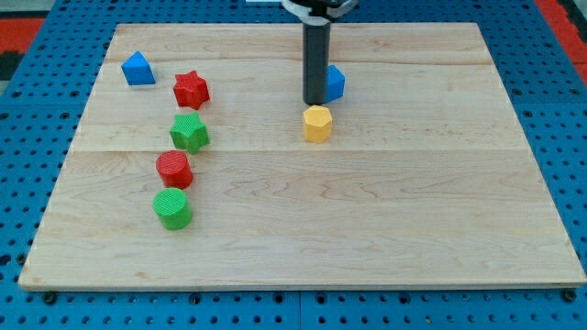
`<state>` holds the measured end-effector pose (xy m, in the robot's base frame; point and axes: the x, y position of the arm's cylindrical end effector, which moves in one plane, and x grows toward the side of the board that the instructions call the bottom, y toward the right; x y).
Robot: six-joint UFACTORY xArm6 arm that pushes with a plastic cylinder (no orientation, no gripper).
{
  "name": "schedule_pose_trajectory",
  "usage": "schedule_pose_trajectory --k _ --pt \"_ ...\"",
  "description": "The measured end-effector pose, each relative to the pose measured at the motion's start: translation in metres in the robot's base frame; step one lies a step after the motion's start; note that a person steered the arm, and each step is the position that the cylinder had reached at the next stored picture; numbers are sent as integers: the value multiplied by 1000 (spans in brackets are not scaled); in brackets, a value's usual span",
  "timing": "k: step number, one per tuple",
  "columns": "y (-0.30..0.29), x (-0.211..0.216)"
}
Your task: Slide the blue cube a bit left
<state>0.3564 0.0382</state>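
Observation:
The blue cube [336, 82] sits on the wooden board at upper centre, partly hidden behind the dark rod. My tip [315, 103] rests against the cube's left side, just above the yellow hexagonal block [316, 124]. The rod comes down from the view's top edge.
A second blue block [138, 70], house-shaped, lies at upper left. Right of it and below run a red star [191, 89], a green star [189, 133], a red cylinder [173, 170] and a green cylinder [171, 208]. The board [385, 229] lies on a blue pegboard.

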Motion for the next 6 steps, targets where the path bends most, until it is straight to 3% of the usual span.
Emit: schedule_pose_trajectory --k 3,5,6 --pt "92 -8" --pt "8 -50" --pt "11 -72"
